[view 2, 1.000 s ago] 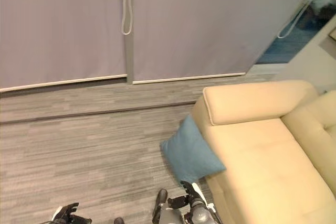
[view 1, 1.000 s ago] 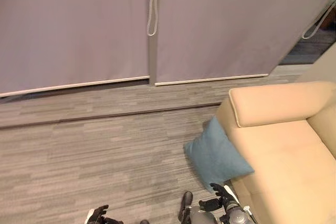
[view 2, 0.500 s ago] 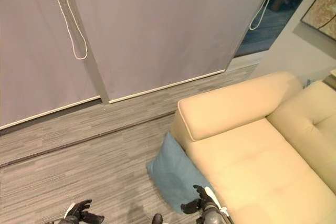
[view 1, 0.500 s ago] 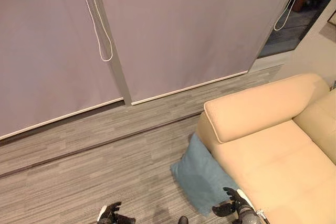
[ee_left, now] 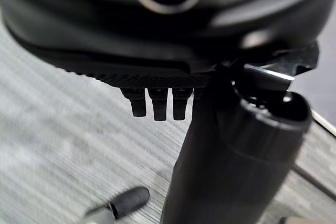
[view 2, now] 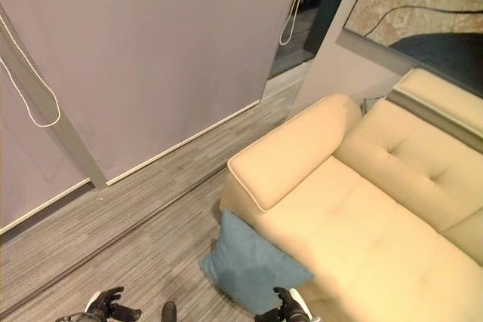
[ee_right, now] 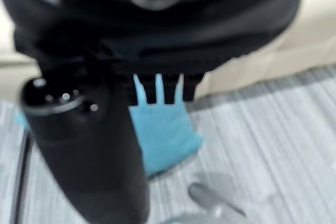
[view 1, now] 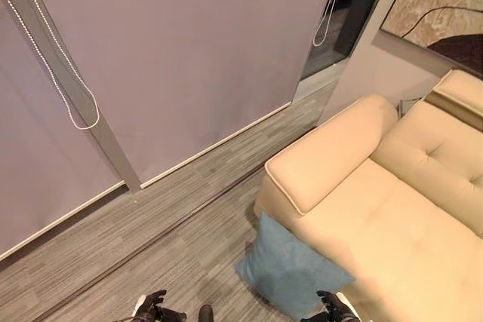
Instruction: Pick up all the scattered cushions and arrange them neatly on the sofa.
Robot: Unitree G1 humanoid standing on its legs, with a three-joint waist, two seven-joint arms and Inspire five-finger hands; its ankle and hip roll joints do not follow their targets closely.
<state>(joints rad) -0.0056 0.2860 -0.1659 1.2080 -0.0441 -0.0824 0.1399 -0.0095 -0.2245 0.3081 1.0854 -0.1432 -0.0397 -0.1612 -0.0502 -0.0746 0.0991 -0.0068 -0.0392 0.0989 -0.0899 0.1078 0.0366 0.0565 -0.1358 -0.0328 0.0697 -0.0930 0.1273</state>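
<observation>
A blue cushion (view 1: 290,269) lies on the floor, leaning against the front corner of the beige sofa (view 1: 392,209), below its armrest (view 1: 324,152). It also shows past the fingers in the right wrist view as a blue cushion (ee_right: 165,135). My right hand (view 1: 332,308) is low at the view's bottom edge, just beside the cushion's near corner, fingers relaxed and holding nothing. My left hand (view 1: 151,308) hangs over the floor further left, fingers spread and empty.
Grey roller blinds (view 1: 181,58) with bead cords (view 1: 75,103) cover the wall ahead. Striped grey floor (view 1: 151,239) stretches between the blinds and the sofa. A dark doorway (view 1: 343,13) opens at the far right of the blinds.
The camera has swung right and the whole picture shifted: more of the sofa and its backrest show now. The cushion stays against the sofa. Both hands remain low.
</observation>
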